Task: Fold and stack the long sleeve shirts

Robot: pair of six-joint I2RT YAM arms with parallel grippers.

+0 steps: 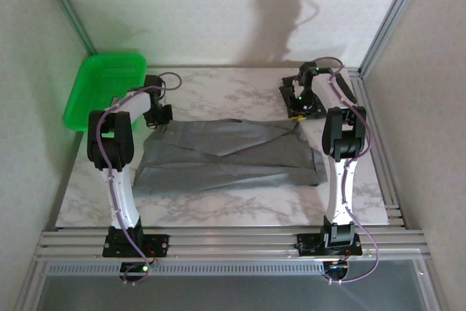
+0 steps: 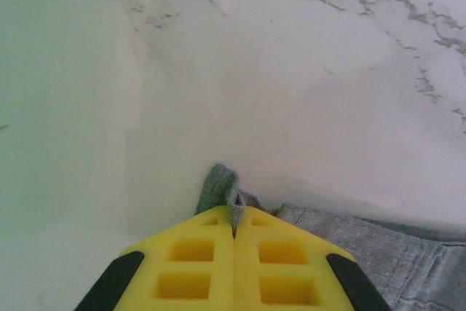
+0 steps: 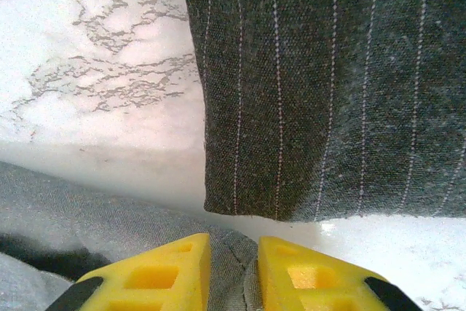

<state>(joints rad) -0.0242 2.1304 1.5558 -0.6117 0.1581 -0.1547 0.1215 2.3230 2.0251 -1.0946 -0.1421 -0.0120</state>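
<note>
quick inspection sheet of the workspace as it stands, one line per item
surface: white marble-pattern table
job's things: grey shirt spread mid-table, creased with folds; dark pinstriped shirt flat on the table just past the right gripper
clutter: green tray at the far left corner
grippers: left gripper shut on the grey shirt's corner; right gripper closing on its edge
cables: cables run along both arms, off the cloth
surroundings: pale walls, aluminium frame

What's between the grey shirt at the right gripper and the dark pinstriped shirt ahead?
A narrow strip of bare marble table separates the grey shirt from the dark pinstriped shirt, in the right wrist view.
</note>
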